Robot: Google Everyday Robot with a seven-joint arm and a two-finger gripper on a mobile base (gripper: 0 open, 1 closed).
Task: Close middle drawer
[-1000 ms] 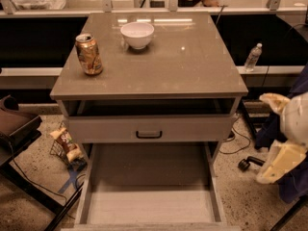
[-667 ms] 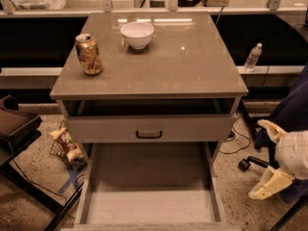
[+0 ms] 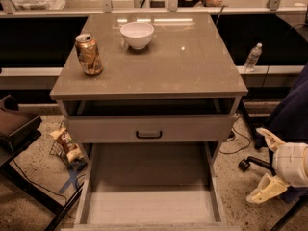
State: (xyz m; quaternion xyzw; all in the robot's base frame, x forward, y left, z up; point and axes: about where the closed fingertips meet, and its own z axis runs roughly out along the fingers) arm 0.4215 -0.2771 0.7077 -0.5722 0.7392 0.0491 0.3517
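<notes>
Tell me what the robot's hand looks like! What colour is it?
The gripper, at the lower right beside the cabinet, has two cream-yellow fingers, chunky and tapering to blunt tips. They join a smooth, rounded white wrist. No cables or markings show on it.

can [image 3: 89,54]: 1 | bowl [image 3: 137,34]: 1 | bottle [image 3: 252,57]: 1 | snack bag [image 3: 65,143]: 1 | drawers: 2, middle drawer [image 3: 149,207] and upper drawer [image 3: 192,128] | gripper [image 3: 257,165]: 1, low right, fingers apart

Chair wheel [image 3: 244,165] between claw [image 3: 256,166], middle drawer [image 3: 149,207]
</notes>
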